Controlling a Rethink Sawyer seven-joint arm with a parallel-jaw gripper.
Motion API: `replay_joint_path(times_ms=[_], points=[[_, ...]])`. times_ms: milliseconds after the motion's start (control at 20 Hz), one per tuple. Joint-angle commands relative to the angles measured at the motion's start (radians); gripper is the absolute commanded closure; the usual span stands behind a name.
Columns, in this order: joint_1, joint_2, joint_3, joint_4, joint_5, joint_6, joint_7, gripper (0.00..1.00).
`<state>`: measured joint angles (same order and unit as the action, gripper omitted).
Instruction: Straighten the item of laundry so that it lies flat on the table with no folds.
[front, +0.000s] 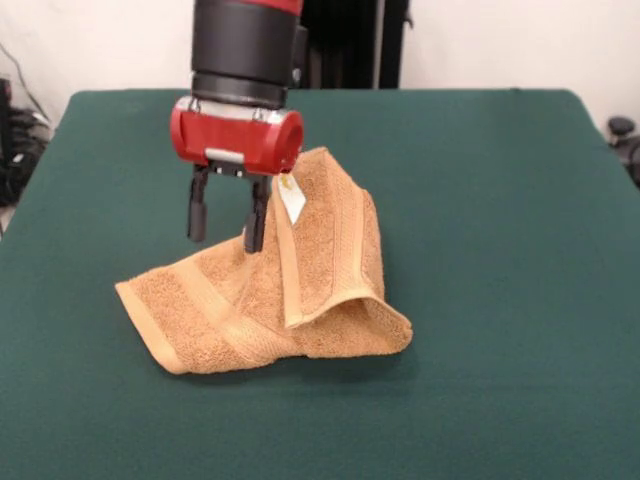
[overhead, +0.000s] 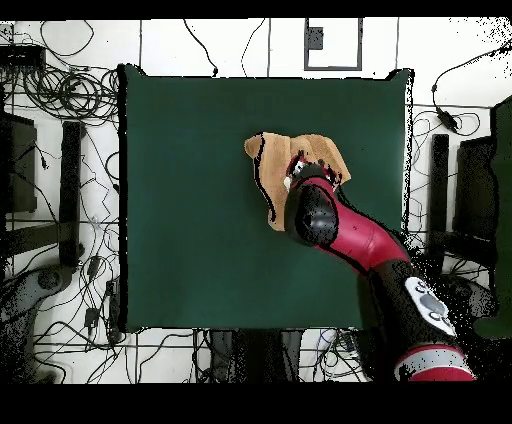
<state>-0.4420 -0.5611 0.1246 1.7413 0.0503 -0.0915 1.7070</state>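
The orange-tan towel (front: 300, 290) lies crumpled near the middle of the green tabletop (front: 500, 200), one part raised toward twelve o'clock and folded over the rest, its white care label (front: 291, 198) hanging at the top. The gripper (front: 226, 222) hangs at the towel's ten o'clock edge, fingers apart, holding nothing.

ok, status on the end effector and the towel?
End effector open, low over towel, one finger beside raised fold. Towel crumpled, part standing up, white label showing. Table: nothing in the way.
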Motion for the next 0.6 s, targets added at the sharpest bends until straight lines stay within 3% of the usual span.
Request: replay_joint_path(times_ms=[50, 600], points=[[-0.014, 0.048, 0.257, 0.074, -0.013, 0.251, 0.085, 0.00], [-0.015, 0.048, 0.248, 0.003, -0.019, 0.372, 0.044, 0.00]])
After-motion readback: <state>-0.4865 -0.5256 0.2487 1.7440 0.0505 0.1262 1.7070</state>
